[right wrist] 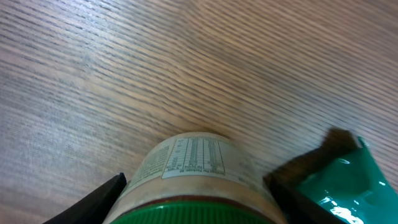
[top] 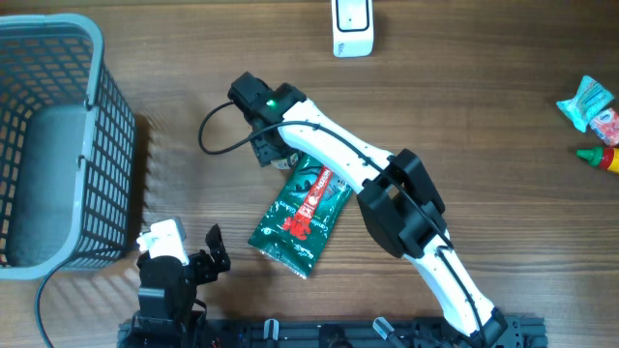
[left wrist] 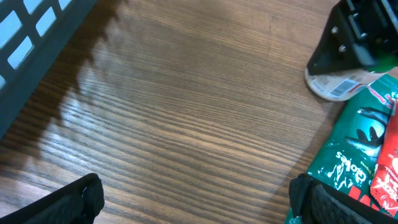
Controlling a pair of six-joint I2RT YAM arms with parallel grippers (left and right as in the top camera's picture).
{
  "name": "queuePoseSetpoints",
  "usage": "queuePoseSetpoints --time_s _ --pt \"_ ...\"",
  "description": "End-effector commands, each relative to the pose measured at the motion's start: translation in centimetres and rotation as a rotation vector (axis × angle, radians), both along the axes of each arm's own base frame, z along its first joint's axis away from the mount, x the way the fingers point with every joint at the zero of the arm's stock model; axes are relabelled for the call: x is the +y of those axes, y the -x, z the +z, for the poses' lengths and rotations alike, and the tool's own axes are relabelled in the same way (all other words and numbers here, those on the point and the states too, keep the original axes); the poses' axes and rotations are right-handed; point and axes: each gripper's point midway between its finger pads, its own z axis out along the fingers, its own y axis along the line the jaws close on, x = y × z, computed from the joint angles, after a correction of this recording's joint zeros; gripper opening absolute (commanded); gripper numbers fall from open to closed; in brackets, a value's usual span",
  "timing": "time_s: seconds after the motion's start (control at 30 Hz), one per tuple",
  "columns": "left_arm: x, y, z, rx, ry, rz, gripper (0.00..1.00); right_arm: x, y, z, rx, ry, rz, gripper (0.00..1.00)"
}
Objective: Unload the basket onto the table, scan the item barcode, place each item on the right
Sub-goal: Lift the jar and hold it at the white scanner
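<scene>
Because the job is to show a barcode to the scanner [top: 352, 27], the right gripper [right wrist: 211, 168] reaches across the table [top: 464, 87] to the jar [right wrist: 193, 165]. It has one finger on each side of the jar. The jar's green lid is closest to the wrist camera, and its label with tiny print faces up at us. The fingers are squeezing the jar. The jar rests on the table near the middle, just beside the top end of the green packet [top: 302, 215].

The left gripper [top: 215, 251] has its fingers wide apart and holds nothing. It sits low at the front of the table, near the basket [top: 97, 39]. We think it is parked there so it is out of the way.

The scanner is at the far edge, well apart from the jar. We see nothing on the table between them. We think the jar must be lifted and its label turned toward the scanner.

The green packet is the close one. The right arm passes over it, and the finger on that side could bump it. A loop of black cable [top: 215, 135] lies near the gripper on the other side. A blue packet [top: 585, 101] and a red and yellow bottle [top: 600, 155] sit far off to the right.
</scene>
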Motion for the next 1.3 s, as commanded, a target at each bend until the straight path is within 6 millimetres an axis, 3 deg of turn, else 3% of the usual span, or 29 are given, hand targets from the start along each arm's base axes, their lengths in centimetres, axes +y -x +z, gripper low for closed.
queuePoseSetpoints --time_s 0.0,0.23,0.33,0.4,0.47,0.5,0.7,0.77,0.93,1.03,1.13,1.27 --pt "-0.2 -0.1 0.0 -0.006 -0.007 -0.017 1.0 -0.7 -2.2 4.5 -0.078 -0.027 -0.046 0.64" --pt "-0.2 -0.1 0.0 -0.006 -0.007 -0.017 1.0 -6.1 -2.6 14.7 -0.115 -0.12 -0.142 0.61" --pt "-0.2 -0.1 0.0 -0.006 -0.007 -0.017 1.0 -8.6 -0.6 17.9 -0.016 -0.216 -0.179 0.61" --pt "-0.2 -0.1 0.0 -0.006 -0.007 -0.017 1.0 -10.3 1.5 19.0 0.105 -0.275 -0.195 0.61" --pt "-0.2 -0.1 0.0 -0.006 -0.007 -0.017 1.0 -13.0 2.5 18.7 0.177 -0.229 -0.241 0.59" --pt "-0.2 -0.1 0.0 -0.006 -0.007 -0.017 1.0 -13.4 2.6 18.3 0.202 -0.236 -0.243 0.53" --pt "-0.2 -0.1 0.0 -0.006 -0.007 -0.017 1.0 -12.7 5.1 16.1 0.391 -0.32 -0.2 0.54" --pt "-0.2 -0.1 0.0 -0.006 -0.007 -0.017 1.0 -12.5 7.1 14.5 0.493 -0.332 -0.189 0.54" --pt "-0.2 -0.1 0.0 -0.006 -0.007 -0.017 1.0 -15.6 14.2 10.7 0.699 -0.23 -0.184 0.51" --pt "-0.2 -0.1 0.0 -0.006 -0.007 -0.017 1.0 -17.2 18.3 10.7 0.748 -0.22 -0.194 0.5" --pt "-0.2 -0.1 0.0 -0.006 -0.007 -0.017 1.0 -17.6 19.3 11.7 0.703 -0.244 -0.182 0.51" --pt "-0.2 -0.1 0.0 -0.006 -0.007 -0.017 1.0 -17.7 19.1 13.2 0.623 -0.277 -0.181 0.5"
